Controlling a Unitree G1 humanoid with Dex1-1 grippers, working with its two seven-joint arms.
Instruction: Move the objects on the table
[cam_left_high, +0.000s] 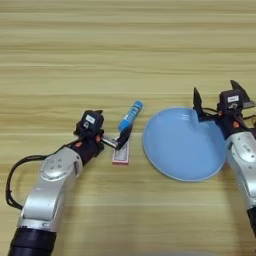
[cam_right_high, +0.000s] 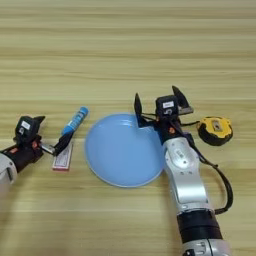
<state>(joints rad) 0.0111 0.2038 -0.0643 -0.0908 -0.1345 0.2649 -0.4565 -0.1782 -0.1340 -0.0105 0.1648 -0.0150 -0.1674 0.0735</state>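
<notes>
A blue tube with a white label (cam_left_high: 131, 115) lies slanted on the table (cam_left_high: 125, 45), left of the plate. Just below its near end lies a flat red-and-white box (cam_left_high: 121, 152). My left gripper (cam_left_high: 111, 126) is open beside them. Its one long finger (cam_left_high: 124, 137) reaches over the box's top edge to the tube's lower end, and nothing sits between the fingers. My right gripper (cam_right_high: 159, 104) stands wide open over the plate's far right rim, empty. The yellow-and-black tape measure (cam_right_high: 215, 130) rests on the table just right of that arm.
A large round blue plate (cam_right_high: 117, 155) lies between the two arms with nothing on it. A black cable loops beside each forearm. Bare wood stretches across the far half of the table.
</notes>
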